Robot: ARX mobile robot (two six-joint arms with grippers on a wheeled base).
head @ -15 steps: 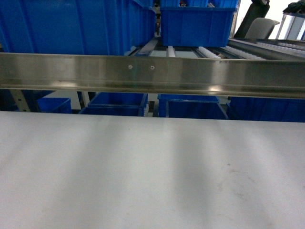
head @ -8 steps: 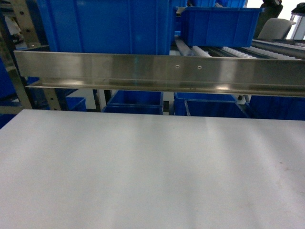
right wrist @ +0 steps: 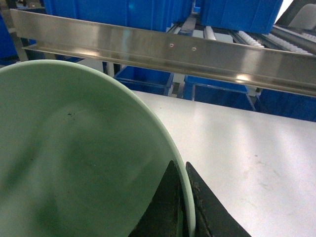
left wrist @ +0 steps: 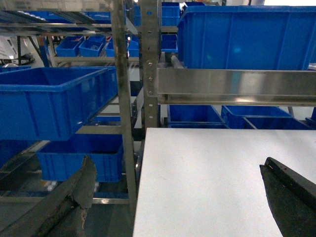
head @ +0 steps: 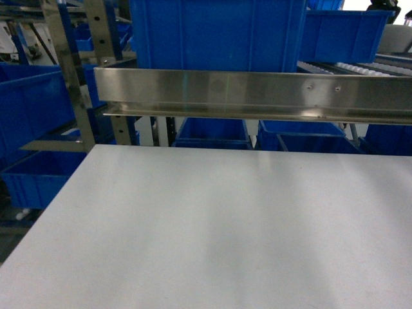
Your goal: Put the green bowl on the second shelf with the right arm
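My right gripper is pinched on the rim of the green bowl, one dark finger inside the rim and one outside, so the bowl is already in my hand and fills the lower left of my right wrist view, its pale glossy hollow facing the camera. The landmark for everything here is the steel rail, the shiny front edge of the second shelf. The bowl sits on the near side of that rail and below it, over the white tabletop; I cannot tell whether it touches the top. Beyond and above the rail stands the large blue crate. To the right of that crate, behind the rail, white rollers show where the shelf surface looks open. I judge that the bowl must travel up and forward over the rail. My left gripper is spread wide and holds nothing, near the left end of the rail. The bowl does not appear in the head view.
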